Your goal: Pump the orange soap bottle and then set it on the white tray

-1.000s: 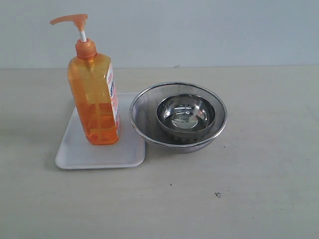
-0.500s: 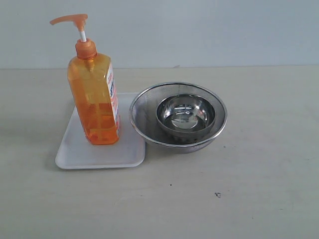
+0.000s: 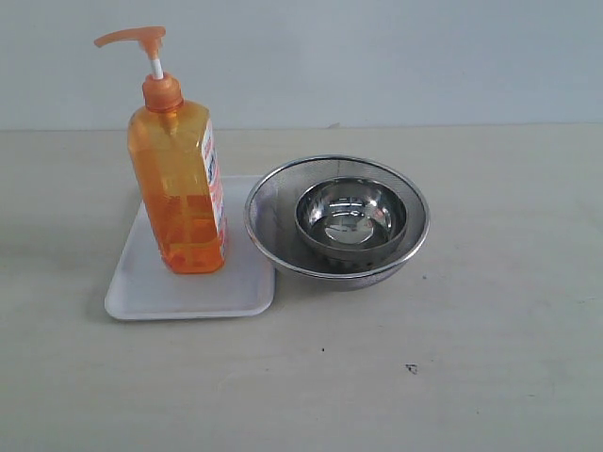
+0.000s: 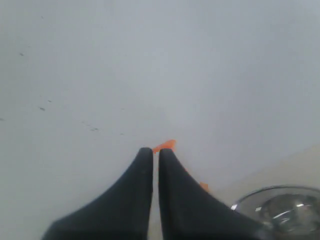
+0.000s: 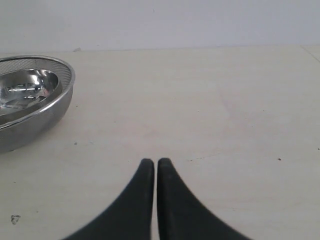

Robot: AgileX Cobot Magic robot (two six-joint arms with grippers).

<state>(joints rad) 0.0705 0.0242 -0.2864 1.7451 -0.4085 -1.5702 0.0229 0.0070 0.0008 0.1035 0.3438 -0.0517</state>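
Note:
The orange soap bottle (image 3: pixel 178 188) stands upright on the white tray (image 3: pixel 155 287), its pump head pointing left. Neither arm shows in the exterior view. In the left wrist view my left gripper (image 4: pixel 155 151) is shut with nothing held; a sliver of the orange pump head (image 4: pixel 165 145) peeks past its tips, the rest of the bottle hidden behind the fingers. In the right wrist view my right gripper (image 5: pixel 152 162) is shut and empty above bare table, away from the bottle.
A round steel mesh bowl (image 3: pixel 273 235) with a smaller steel bowl (image 3: pixel 350 215) inside sits right beside the tray, touching its right edge. The mesh bowl's rim (image 5: pixel 65 82) shows in the right wrist view and a steel bowl (image 4: pixel 280 207) in the left wrist view.

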